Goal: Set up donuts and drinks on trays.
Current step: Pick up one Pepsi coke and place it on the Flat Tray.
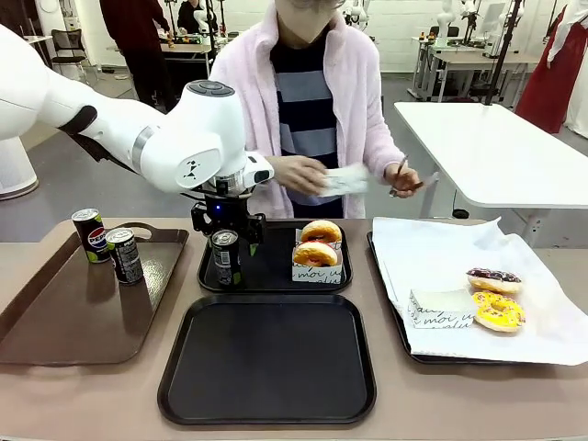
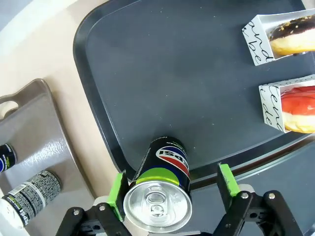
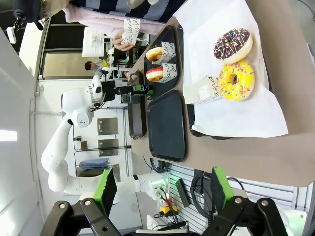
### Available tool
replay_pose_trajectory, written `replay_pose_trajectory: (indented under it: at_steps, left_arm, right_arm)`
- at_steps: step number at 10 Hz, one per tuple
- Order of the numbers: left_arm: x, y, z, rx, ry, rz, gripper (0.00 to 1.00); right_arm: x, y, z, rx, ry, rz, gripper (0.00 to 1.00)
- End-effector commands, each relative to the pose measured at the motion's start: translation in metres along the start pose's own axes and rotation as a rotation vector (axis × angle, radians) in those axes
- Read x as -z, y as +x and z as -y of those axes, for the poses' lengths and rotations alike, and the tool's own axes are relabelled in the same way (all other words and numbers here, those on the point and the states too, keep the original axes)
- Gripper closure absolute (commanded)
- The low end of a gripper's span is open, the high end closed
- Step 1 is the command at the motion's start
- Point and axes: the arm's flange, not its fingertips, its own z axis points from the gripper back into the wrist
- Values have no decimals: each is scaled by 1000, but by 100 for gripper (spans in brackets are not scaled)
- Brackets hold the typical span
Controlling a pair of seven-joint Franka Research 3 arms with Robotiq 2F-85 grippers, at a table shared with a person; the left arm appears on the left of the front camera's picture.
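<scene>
**Figure.** Left gripper [image 2: 172, 189] poised over a soda can [image 2: 165, 169] that stands at the 7 o'clock corner of the far black tray [image 1: 276, 276]. The jaws are parted: one green pad [image 2: 117, 192] lies close against the can wall and the other is visibly clear of it, so the can is straddled, not clamped. Two boxed donuts [image 1: 317, 254] sit at 3 o'clock from the can on the same tray. The near black tray [image 1: 266, 360] lies at 6 o'clock, bare. Two further cans [image 1: 124, 255] wait on the brown tray [image 1: 46, 317] at 9 o'clock. Right gripper [image 3: 162, 186] hangs spread, with nothing between its pads.

**Orientation:** the can is upright, long axis vertical, silver top facing the wrist camera, base on the tray.

**Handling, as judged:** a thin metal wall, stiff but dentable, smooth and liable to slip; probably moderately heavy if full. Best taken across the diameter at mid-height, below the shoulder, pads square to the wall, with modest force
</scene>
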Motion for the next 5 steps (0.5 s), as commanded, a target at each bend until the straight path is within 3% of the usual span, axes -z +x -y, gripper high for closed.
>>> replay_pose_trajectory:
  at_steps: [1, 5]
  left_arm:
    - [-24, -8, -7, 17, -6, -5, 0]
    - [-99, -82, -59, 146, 12, 53, 0]
  right_arm:
    - [1, 1, 1, -15, 22, 11, 0]
    - [1, 1, 1, -15, 22, 11, 0]
